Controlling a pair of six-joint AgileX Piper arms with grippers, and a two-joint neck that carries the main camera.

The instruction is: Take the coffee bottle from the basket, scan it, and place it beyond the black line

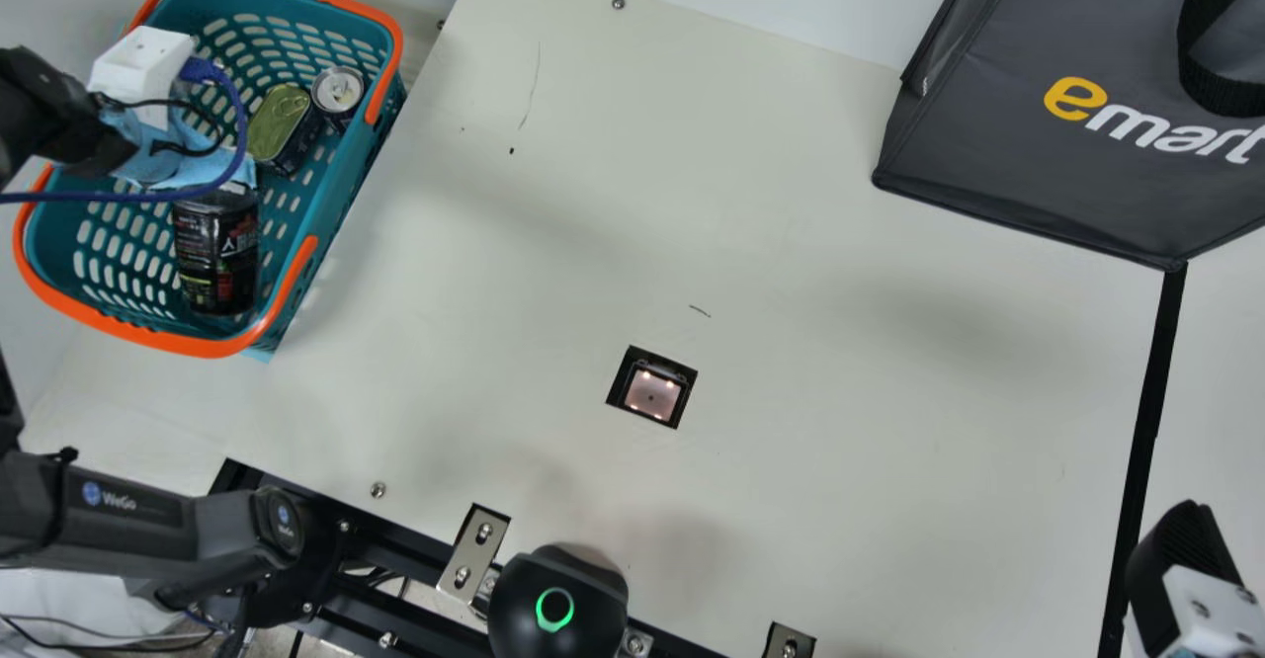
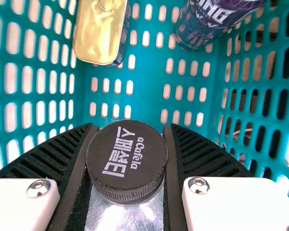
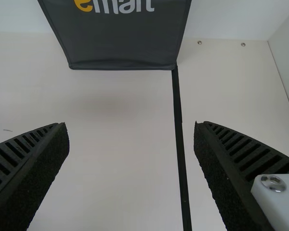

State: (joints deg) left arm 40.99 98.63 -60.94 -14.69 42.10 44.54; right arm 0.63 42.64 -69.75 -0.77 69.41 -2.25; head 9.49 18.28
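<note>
- Gripping the coffee bottle point(image 2: 127, 161) at the cap — left gripper point(image 2: 128, 129), fingers pressed on both sides.
- Bottle's inside the basket point(image 1: 198, 345), tin point(image 2: 100, 31) and can point(image 2: 202, 24) near it; grasp looks done, lift-out isn't.
- Scan left to do: scanner window point(image 1: 650, 393) has no bottle over it.
- Placing left too — black line point(image 1: 1146, 421) is across the table, well apart from the basket.
- Right gripper point(image 3: 130, 126) empty, fingers wide apart.
- Progress, my call: early, roughly first stage.
</note>
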